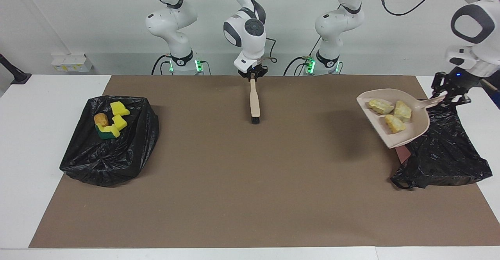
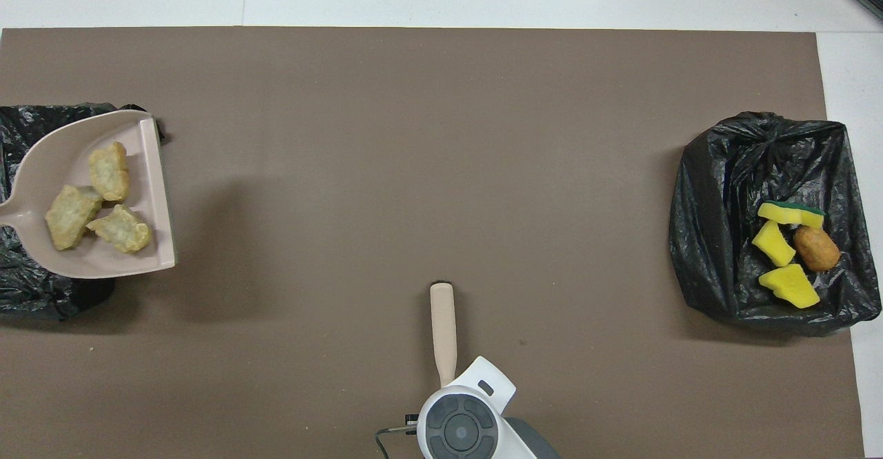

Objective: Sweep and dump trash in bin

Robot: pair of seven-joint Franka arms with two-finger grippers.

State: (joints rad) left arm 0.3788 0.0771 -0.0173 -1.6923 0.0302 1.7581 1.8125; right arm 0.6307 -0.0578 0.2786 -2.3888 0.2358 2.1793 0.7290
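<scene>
Facing view: left tool (image 1: 449, 92) grips dustpan (image 1: 414, 129) carrying three chunks (image 1: 393, 113); right tool (image 1: 253, 76) grips one brush (image 1: 254, 101).

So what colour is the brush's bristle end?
Black bristles on a beige brush; the facing view shows them best.

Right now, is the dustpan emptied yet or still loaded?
Still loaded: three pale yellow chunks lie in the dustpan, which the left gripper holds by the handle over the black bin bag.
</scene>
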